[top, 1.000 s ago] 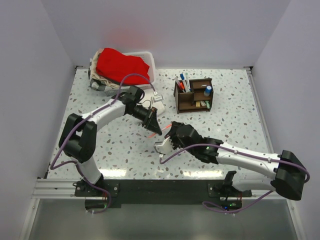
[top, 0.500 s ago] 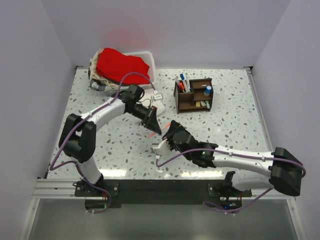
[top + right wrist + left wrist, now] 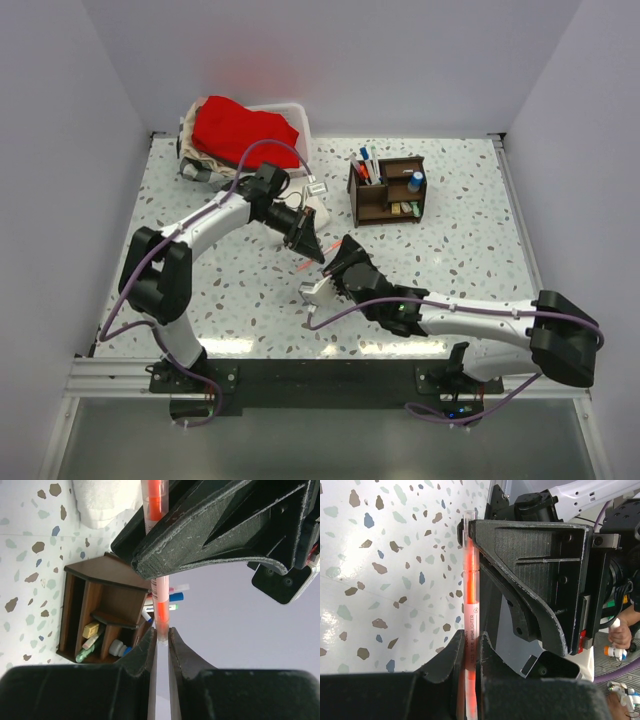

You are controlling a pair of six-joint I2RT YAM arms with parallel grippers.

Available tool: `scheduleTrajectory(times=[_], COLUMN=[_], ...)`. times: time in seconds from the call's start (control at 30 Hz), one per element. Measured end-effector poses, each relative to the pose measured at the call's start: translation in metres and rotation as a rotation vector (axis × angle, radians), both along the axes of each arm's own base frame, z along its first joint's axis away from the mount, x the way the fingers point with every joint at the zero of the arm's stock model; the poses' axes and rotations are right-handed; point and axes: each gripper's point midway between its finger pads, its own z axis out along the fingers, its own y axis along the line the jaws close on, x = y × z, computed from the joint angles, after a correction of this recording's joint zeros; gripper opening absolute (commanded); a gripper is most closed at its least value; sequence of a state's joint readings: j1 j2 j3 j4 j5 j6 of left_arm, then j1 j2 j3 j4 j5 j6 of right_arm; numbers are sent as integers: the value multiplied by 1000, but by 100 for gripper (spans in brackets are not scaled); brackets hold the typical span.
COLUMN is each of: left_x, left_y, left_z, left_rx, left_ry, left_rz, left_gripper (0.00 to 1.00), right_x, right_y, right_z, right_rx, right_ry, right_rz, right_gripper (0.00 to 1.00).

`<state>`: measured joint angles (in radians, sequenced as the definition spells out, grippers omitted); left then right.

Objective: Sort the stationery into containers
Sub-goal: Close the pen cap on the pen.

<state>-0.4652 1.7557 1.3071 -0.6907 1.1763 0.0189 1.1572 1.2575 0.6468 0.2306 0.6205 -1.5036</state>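
The right gripper [image 3: 161,639] pinches the end of a slim orange-and-clear plastic highlighter [image 3: 161,594] — the left gripper [image 3: 150,572] clamps it higher up. Beyond stands a dark brown wooden organizer [image 3: 107,592] — small items [image 3: 92,629] fill its compartments.

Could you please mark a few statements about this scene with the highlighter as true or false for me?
1. The left gripper and the right gripper are both shut on the orange highlighter. True.
2. The highlighter lies loose on the table. False: it is clamped between the two grippers.
3. The wooden organizer holds pens and a small blue bottle. True.
4. The white basket holds a blue cloth. False: the cloth is a red cloth.
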Motion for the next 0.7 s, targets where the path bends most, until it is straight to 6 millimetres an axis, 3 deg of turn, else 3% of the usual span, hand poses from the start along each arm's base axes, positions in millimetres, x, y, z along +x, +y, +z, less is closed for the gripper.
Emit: scheduleTrajectory(times=[0.7], left_x=[-3], left_y=[-2], left_z=[-8], left_rx=[32], left_ry=[65], left_rz=[-9], left_gripper=[0], right_x=[-5], right_y=[3], right_z=[-11], right_rx=[-17], right_ry=[66], right_rz=[33], right_gripper=[0])
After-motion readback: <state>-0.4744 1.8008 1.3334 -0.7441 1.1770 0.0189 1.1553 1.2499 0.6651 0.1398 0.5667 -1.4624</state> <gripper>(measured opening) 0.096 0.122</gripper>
